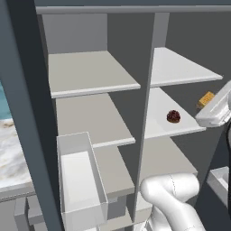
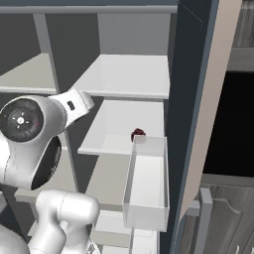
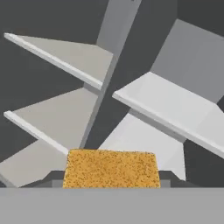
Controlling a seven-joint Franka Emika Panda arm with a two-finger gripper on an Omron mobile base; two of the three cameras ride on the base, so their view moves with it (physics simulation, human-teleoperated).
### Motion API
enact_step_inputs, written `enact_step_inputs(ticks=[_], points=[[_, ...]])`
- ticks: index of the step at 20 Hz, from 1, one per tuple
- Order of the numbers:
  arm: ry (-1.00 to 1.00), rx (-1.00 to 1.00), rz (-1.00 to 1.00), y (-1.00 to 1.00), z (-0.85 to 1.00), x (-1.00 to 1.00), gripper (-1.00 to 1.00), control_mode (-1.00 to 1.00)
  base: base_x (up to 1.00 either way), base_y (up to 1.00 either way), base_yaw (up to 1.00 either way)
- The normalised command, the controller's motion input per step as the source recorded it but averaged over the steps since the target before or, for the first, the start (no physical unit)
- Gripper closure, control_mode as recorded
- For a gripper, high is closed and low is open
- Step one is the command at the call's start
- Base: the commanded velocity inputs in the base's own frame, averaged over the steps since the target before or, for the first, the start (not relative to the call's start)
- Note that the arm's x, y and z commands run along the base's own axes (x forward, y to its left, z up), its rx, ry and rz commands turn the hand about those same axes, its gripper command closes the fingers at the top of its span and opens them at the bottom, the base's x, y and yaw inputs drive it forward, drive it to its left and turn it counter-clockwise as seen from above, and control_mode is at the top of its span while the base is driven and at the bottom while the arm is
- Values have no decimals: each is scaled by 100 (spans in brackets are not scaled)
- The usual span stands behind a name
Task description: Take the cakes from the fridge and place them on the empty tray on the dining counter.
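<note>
The fridge (image 1: 27, 113) stands open, its pale shelves facing me. My gripper (image 3: 111, 180) is shut on the yellow-orange squarish cake (image 3: 110, 168), which spans the gap between the two dark fingertips. In the left base view that cake (image 1: 206, 98) sits at the tip of the white hand, off to the right of the middle right shelf and clear of it. The dark red-brown round cake (image 1: 173, 116) rests on that middle right shelf (image 1: 180, 126); in the right base view the same cake (image 2: 138, 134) peeks over the rim of a clear bin.
A clear bin (image 1: 81, 180) juts out from the left side of the fridge, and another clear bin (image 2: 146, 183) hangs on the door (image 2: 198, 99). A marbled counter with teal backsplash (image 1: 6, 135) lies at far left. Grey wood-grain cabinets (image 2: 233, 218) stand at right.
</note>
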Motion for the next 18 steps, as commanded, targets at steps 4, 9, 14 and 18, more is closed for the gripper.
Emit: enact_step_inputs(ticks=[4, 9, 14, 18], points=[[-17, 13, -31, 2, 0, -100, 100, -100, 0, 0, 0], [0, 19, -8, 5, 2, -88, 100, -100, 0, 0, 0], [-1, 3, -2, 8, -6, -19, 100, -100, 0, 0, 0], [-3, 0, 0, 4, -5, 5, 100, -100, 0, 0, 0]])
